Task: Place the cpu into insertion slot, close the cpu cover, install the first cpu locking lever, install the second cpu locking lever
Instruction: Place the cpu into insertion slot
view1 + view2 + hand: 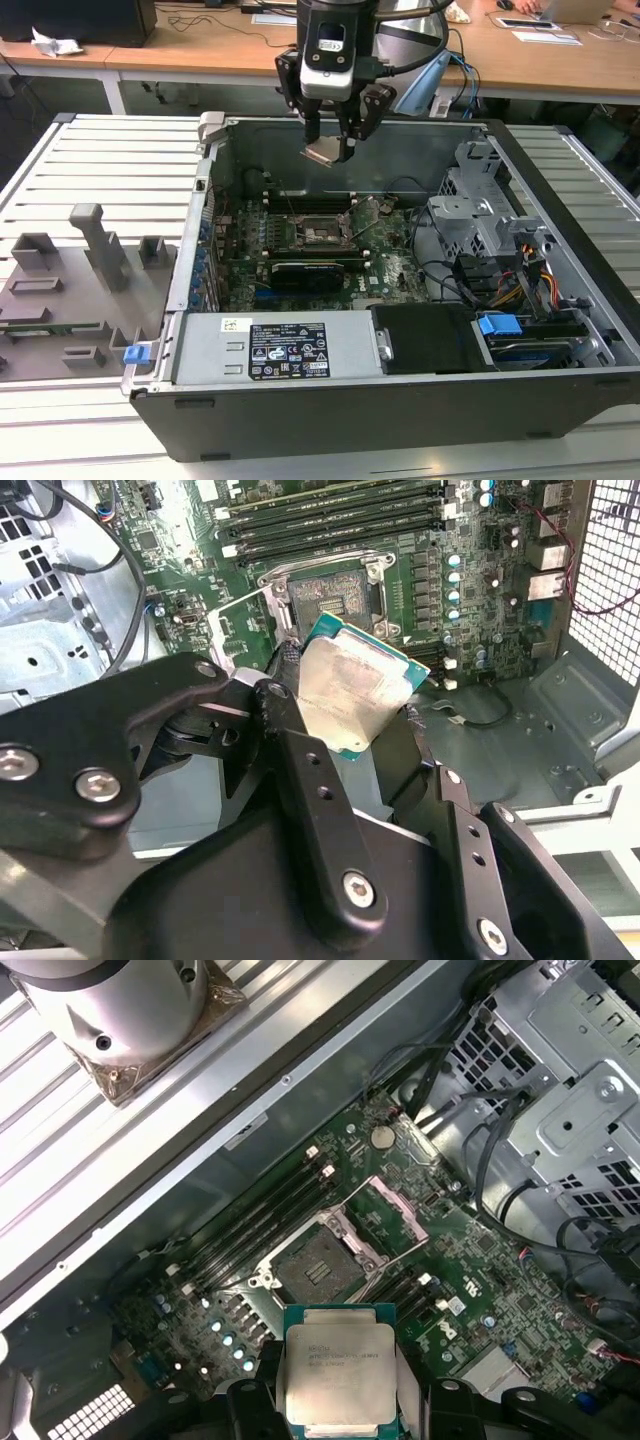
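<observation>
High above the slot [318, 1272], over the open case [300, 420], held the cpu [340, 1380] in the gripper [328, 150], with fingers [300, 780] closed on two opposite edges and the chip tilted rather than level, well apart from the board. Beside the slot, showed the cover [397, 1207] swung up and open, with a thin lever [395, 1263] standing free just next to it. Under the chip, showed the slot uncovered, dark contacts exposed.

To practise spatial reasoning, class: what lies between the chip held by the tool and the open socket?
Nothing: only open air separates the chip from the socket, as the exterior view shows.
</observation>
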`<state>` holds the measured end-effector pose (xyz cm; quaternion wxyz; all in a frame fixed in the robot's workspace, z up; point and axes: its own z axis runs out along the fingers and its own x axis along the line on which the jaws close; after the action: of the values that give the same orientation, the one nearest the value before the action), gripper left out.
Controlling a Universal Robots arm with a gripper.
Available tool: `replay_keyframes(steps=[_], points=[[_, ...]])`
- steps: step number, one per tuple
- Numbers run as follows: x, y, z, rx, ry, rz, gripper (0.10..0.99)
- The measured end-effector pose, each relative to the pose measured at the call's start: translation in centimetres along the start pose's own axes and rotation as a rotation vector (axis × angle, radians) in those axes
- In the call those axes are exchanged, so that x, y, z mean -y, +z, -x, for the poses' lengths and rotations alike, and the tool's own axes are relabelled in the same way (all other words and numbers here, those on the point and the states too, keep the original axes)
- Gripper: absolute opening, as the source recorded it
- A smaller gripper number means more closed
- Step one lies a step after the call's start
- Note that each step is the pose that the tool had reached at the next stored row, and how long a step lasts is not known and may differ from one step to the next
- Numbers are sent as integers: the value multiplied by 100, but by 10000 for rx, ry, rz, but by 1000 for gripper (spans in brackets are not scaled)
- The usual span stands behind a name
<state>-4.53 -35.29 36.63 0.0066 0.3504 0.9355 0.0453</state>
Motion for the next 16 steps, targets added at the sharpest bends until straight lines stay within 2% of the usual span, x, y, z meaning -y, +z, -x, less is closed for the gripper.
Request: replay_keyframes(steps=[10, 16], points=[[5, 9, -5, 26, 290, 6, 529], [9, 44, -5, 27, 318, 6, 529]])
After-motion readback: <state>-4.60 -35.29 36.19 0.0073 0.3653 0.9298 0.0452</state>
